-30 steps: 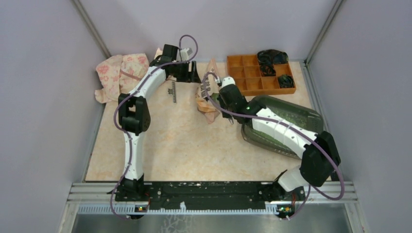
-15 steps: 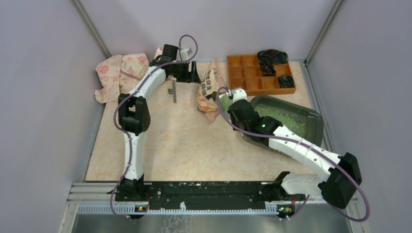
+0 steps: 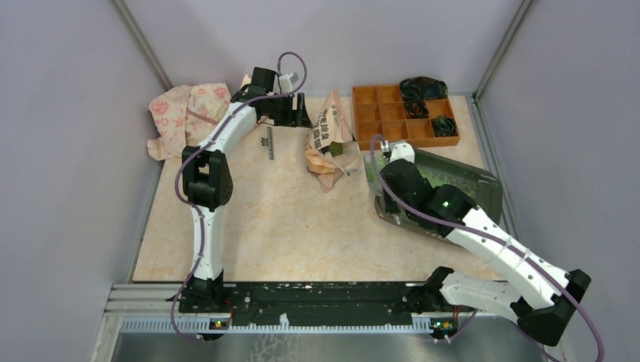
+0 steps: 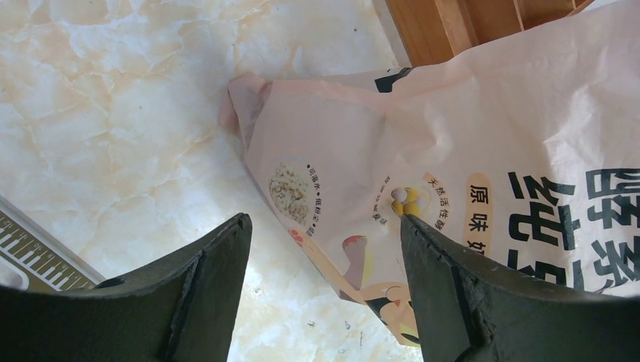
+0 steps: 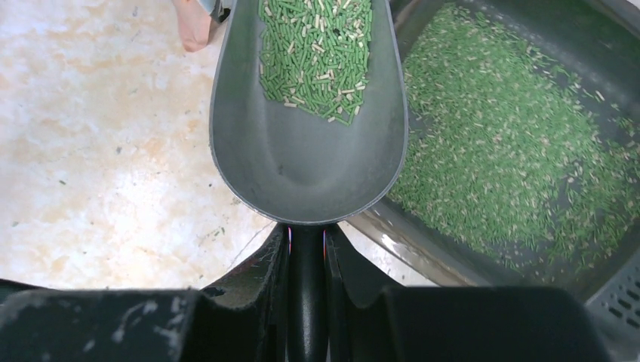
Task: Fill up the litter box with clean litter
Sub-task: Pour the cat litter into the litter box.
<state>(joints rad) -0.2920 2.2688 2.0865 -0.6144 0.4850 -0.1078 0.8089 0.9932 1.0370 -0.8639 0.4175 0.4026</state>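
Observation:
The dark grey-green litter box [image 3: 487,188] lies at the right of the table, with a thin layer of green litter [image 5: 498,151] on its floor. Its near rim [image 5: 445,253] shows in the right wrist view. My right gripper [image 3: 386,164] is shut on the black handle of a grey scoop [image 5: 302,158]. The scoop holds a heap of green litter [image 5: 317,53] and hovers over the box's left rim, partly above the table. My left gripper [image 4: 324,226] is open and empty, just above the pink printed bag [image 4: 453,151]. The bag [image 3: 328,139] stands left of the box.
An orange compartment tray [image 3: 404,113] with black items sits behind the box; its corner shows in the left wrist view [image 4: 445,23]. A pink flowery cloth [image 3: 185,113] lies at the back left. A long metal clip lies by the left gripper [image 3: 298,113].
My right arm has swung right from the bag, carrying the loaded scoop to the litter box's left edge. The left arm has hardly moved.

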